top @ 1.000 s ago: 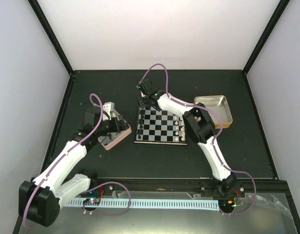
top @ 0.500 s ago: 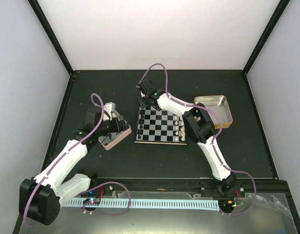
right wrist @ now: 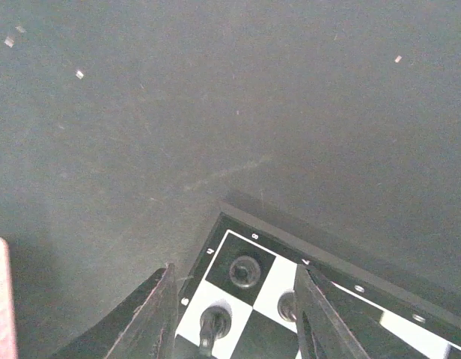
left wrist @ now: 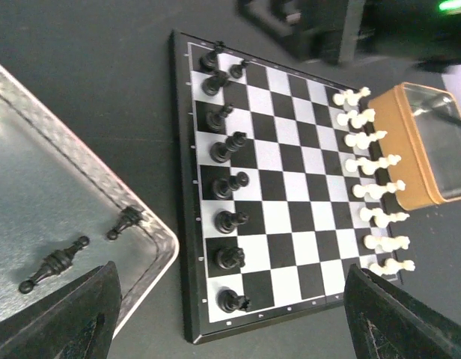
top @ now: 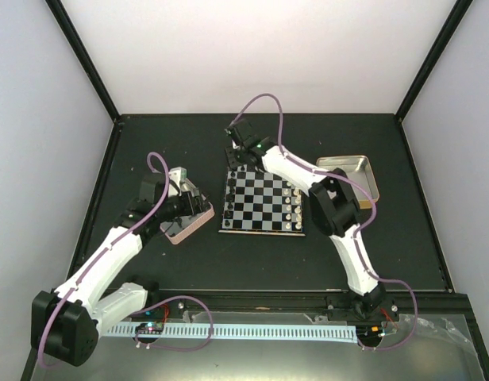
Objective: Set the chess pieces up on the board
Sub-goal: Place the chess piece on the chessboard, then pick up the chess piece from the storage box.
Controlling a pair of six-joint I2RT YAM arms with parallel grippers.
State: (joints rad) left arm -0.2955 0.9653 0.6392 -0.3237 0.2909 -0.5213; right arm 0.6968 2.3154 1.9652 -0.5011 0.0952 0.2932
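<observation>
Over the board's (top: 264,208) corner, the right gripper (right wrist: 234,314) hangs spread above standing chess pieces (right wrist: 244,271); the left gripper (left wrist: 230,314), also wide, hovers to fetch two from the tin (left wrist: 36,172).

- The counter (right wrist: 215,112): matt dark surface, faintly scratched, with a few pale specks.
- The board (left wrist: 290,224): smooth, glossy black and pale silvery checks, with a thin light edge.
- The chess pieces (left wrist: 229,146): smooth black with a slight sheen; they look like plastic.
- White pieces (left wrist: 369,191): smooth and pale, lightly glossy.
- Pink-rimmed tin (left wrist: 36,187), at 9 o'clock of the board: brushed metal floor with a dull shine.
- Gold-walled tin (left wrist: 410,161), at 3 o'clock: matt tan outer wall, bright reflective metal inside.
- Left arm (top: 109,254) and right arm (top: 352,254): smooth white shells with black joints, plastic-looking.
</observation>
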